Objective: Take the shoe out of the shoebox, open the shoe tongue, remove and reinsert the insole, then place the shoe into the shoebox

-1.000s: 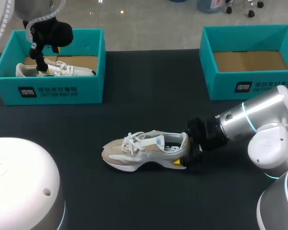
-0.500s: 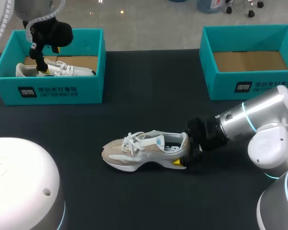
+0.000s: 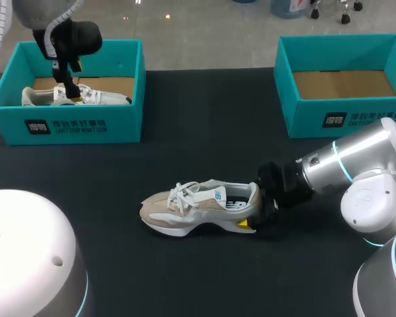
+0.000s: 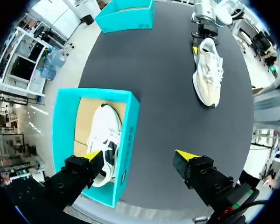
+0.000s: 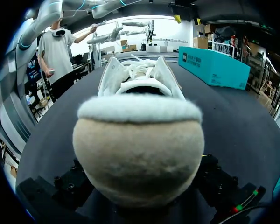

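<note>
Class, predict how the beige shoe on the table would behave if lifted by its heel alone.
The shoe probably bends little: its thick sole looks stiff. The fuzzy heel collar may squash under grip. Held there, the toe would likely dip.

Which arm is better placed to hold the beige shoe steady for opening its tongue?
Right. The right claw clasps the beige shoe at its heel; the left claw hangs open over the left shoebox, far off.

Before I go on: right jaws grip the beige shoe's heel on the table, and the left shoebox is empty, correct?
No. The left shoebox is not empty: a white shoe lies in it, per the left wrist view. The right jaws do grip the beige shoe by its heel on the table.
</note>
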Available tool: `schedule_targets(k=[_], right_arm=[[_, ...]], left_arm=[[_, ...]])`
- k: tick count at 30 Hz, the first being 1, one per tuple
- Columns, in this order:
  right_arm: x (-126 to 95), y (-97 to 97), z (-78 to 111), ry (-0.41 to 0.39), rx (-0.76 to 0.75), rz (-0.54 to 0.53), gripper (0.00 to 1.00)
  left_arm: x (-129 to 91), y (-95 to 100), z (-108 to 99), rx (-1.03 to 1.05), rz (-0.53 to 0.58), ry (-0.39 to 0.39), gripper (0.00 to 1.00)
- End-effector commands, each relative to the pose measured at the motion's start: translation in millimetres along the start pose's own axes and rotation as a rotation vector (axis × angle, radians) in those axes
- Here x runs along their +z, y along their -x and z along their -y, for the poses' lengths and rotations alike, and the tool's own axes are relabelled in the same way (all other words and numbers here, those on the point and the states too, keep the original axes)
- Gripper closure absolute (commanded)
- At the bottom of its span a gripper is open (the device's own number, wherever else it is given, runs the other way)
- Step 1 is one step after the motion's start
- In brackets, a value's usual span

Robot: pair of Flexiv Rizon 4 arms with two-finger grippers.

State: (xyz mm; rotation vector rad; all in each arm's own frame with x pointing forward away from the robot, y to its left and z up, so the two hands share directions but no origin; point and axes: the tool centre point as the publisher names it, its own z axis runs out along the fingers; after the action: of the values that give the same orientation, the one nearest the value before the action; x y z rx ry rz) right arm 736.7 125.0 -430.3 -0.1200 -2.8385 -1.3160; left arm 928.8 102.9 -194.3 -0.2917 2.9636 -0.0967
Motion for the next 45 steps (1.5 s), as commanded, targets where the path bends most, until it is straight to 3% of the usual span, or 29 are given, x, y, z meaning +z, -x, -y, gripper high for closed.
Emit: schedule_targets(k=[1,10,24,36,45], right_arm=[[4.4,-1.9,4.2,-0.005,0.001,0.001,1.00],[4.4,-1.9,4.2,-0.005,0.001,0.001,1.00],[4.4,-1.9,4.2,-0.005,0.001,0.001,1.00],[4.4,-1.9,4.2,-0.005,0.001,0.001,1.00],[4.4,-1.9,4.2,-0.005,0.001,0.001,1.00]], left_arm=[[-8.5,-20.8,6.0,-0.398,0.010,-0.053,0.00],[-13.6,-66.8,51.9,-0.714,0.038,0.031,0.00],[-6.9,-123.7,107.9,-0.967,0.119,-0.029,0.00],[26.4,-167.3,173.7,-0.938,0.037,-0.006,0.00],[56.4,-190.2,202.5,-0.935,0.001,0.047,0.00]])
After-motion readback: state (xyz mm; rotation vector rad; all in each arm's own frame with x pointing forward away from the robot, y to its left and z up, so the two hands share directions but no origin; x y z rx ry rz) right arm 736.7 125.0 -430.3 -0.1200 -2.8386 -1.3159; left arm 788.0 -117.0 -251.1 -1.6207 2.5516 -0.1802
